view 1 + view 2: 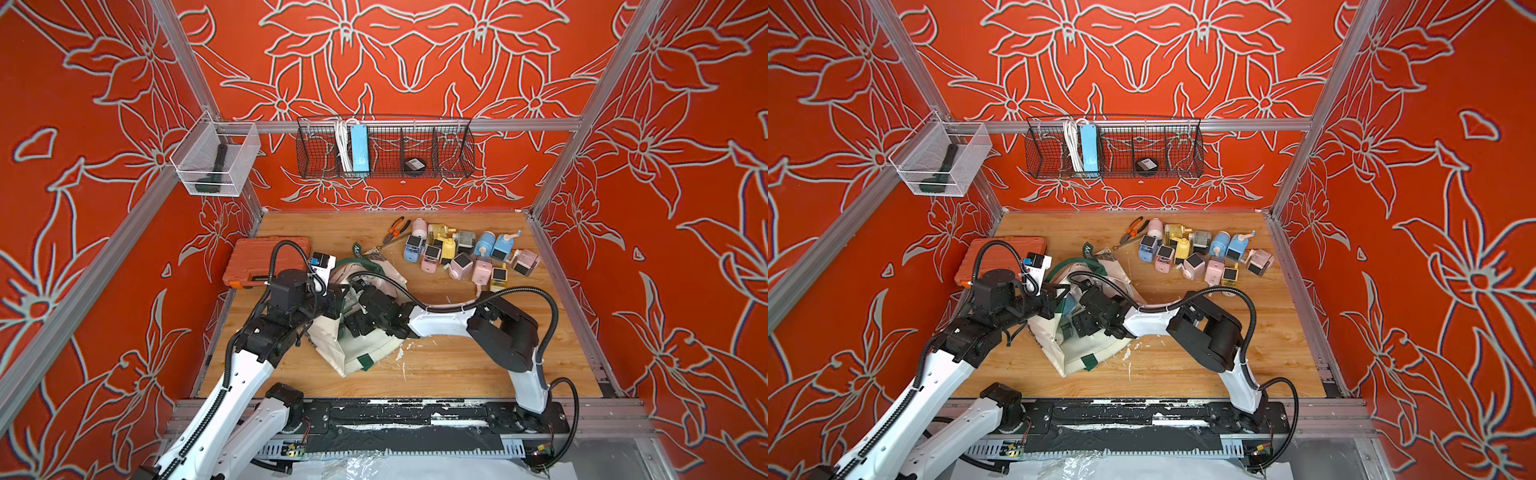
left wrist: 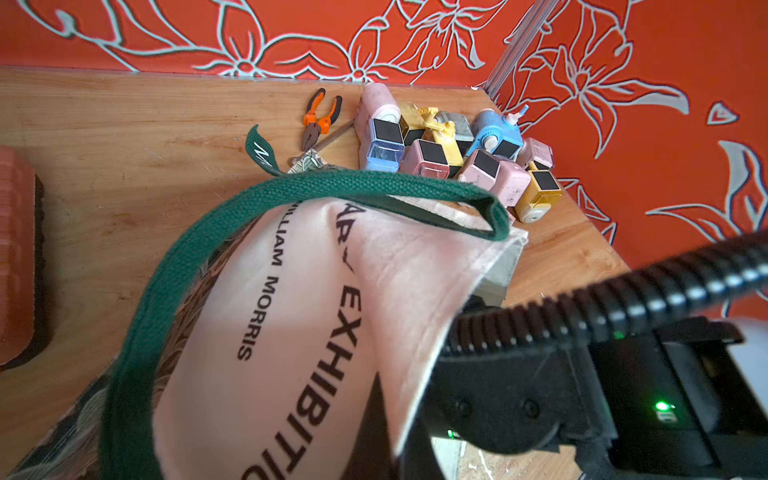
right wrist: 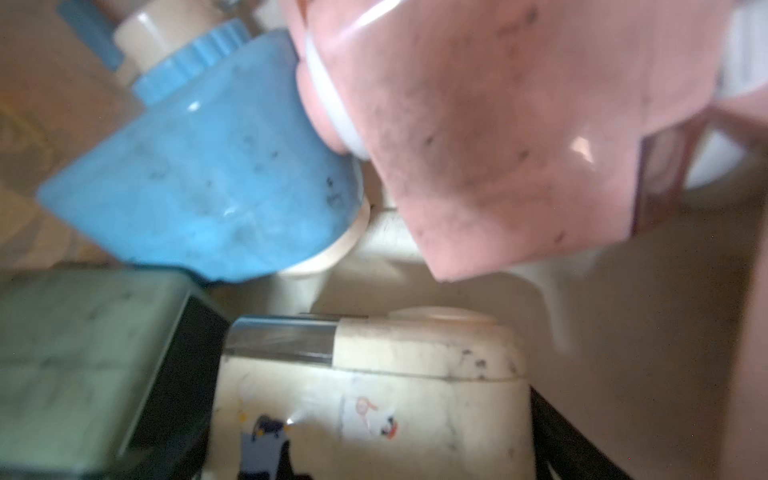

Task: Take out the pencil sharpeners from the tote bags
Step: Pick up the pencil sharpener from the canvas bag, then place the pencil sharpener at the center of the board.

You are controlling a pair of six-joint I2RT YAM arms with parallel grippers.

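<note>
The cream tote bag lies mid-table with its mouth toward my arms. My left gripper is shut on the bag's rim and holds it up; in the left wrist view the lettered canvas and green strap hide the jaws. My right gripper is inside the bag, open, with its fingers either side of a cream pencil sharpener. Blue, pink and grey-green sharpeners lie beside it. Several more pencil sharpeners sit piled at the back right.
Orange-handled pliers lie left of the pile. An orange tool case sits against the left wall. A wire basket and a clear bin hang on the walls. The right arm reaches into the bag.
</note>
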